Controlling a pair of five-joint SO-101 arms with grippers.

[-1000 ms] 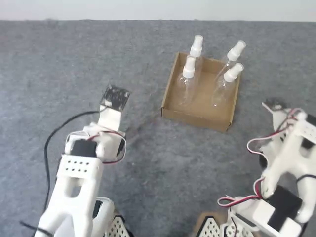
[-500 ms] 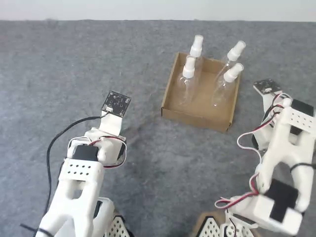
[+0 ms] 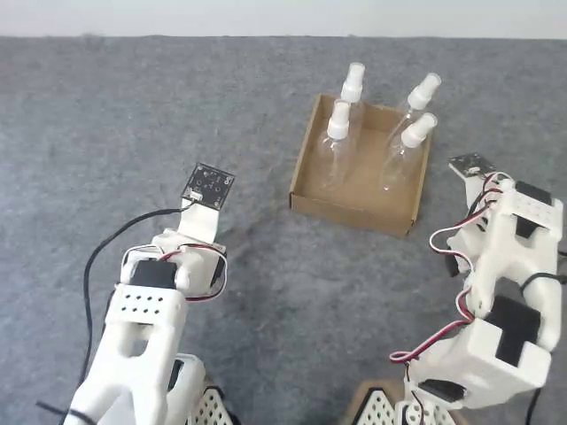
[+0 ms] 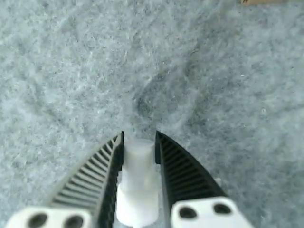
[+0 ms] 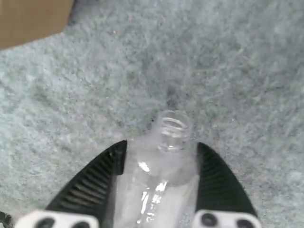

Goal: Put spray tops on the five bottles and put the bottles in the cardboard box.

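Grey felt table [image 3: 266, 106], seen from above, with two white arms side by side at its near edge. The left arm [image 3: 146, 328] stands well apart from the cardboard box [image 3: 354, 211]; the right arm [image 3: 505, 292] stands just beside the box's near right corner and is the nearer of the two to it. Four capped bottles [image 3: 335, 150] stand in the box, their spray heads up.

The right gripper [image 5: 161, 145] is clamped on the fifth bottle [image 5: 164, 166]. The bottle's long axis runs along the fingers, and its open threaded mouth [image 5: 172, 128] projects past the fingertips, uncapped. The left gripper [image 4: 139, 137] is closed on a white spray top [image 4: 138, 180], held lengthwise between the ribbed fingers, its end level with their tips.

Judgement: capping requires bringing top and mouth together on one axis; the two currently lie well apart across the bare felt.
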